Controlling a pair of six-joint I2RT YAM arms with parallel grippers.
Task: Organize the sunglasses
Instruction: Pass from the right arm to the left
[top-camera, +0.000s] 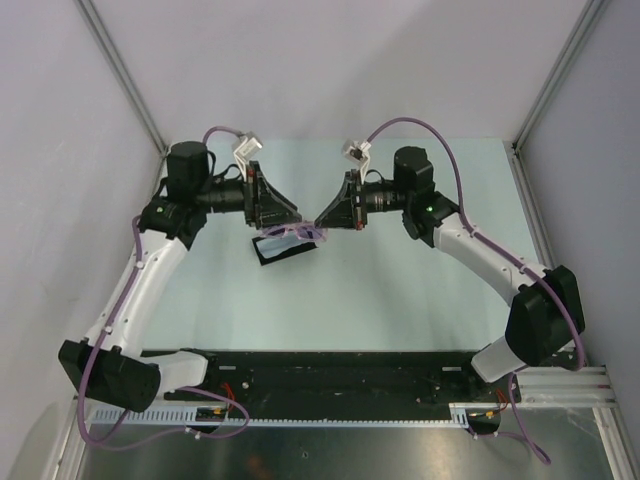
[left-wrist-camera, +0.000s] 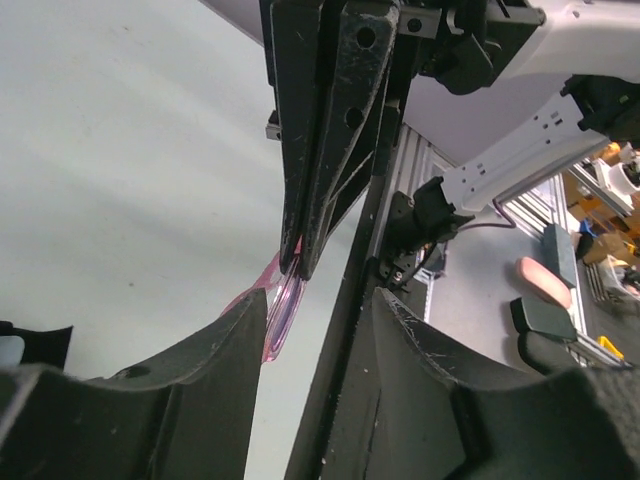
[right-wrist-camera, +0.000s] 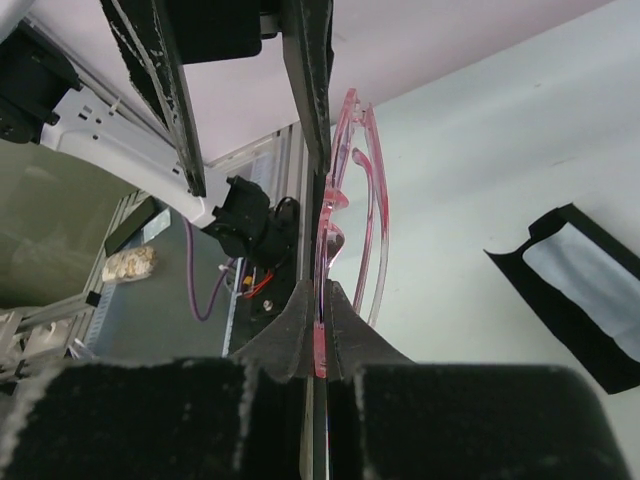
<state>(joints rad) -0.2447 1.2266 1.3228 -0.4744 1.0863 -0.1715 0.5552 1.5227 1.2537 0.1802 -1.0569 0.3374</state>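
Observation:
The pink sunglasses (top-camera: 300, 232) hang above the table between my two grippers. My right gripper (top-camera: 320, 222) is shut on them: in the right wrist view its fingertips (right-wrist-camera: 320, 300) pinch the frame edge, and the folded pink arms (right-wrist-camera: 372, 200) rise beyond. My left gripper (top-camera: 292, 218) is open. In the left wrist view its jaws (left-wrist-camera: 322, 300) stand wide apart, and the sunglasses (left-wrist-camera: 278, 315) sit right beside its left fingertip (left-wrist-camera: 245, 335); I cannot tell if they touch. The right gripper's shut fingers (left-wrist-camera: 310, 150) reach in level from my right side.
An open black case (top-camera: 285, 247) holding a light blue cloth (right-wrist-camera: 585, 275) lies on the table just below the grippers. A corner of it shows in the left wrist view (left-wrist-camera: 35, 345). A black rail (top-camera: 330, 375) runs along the near edge. Grey walls enclose the table.

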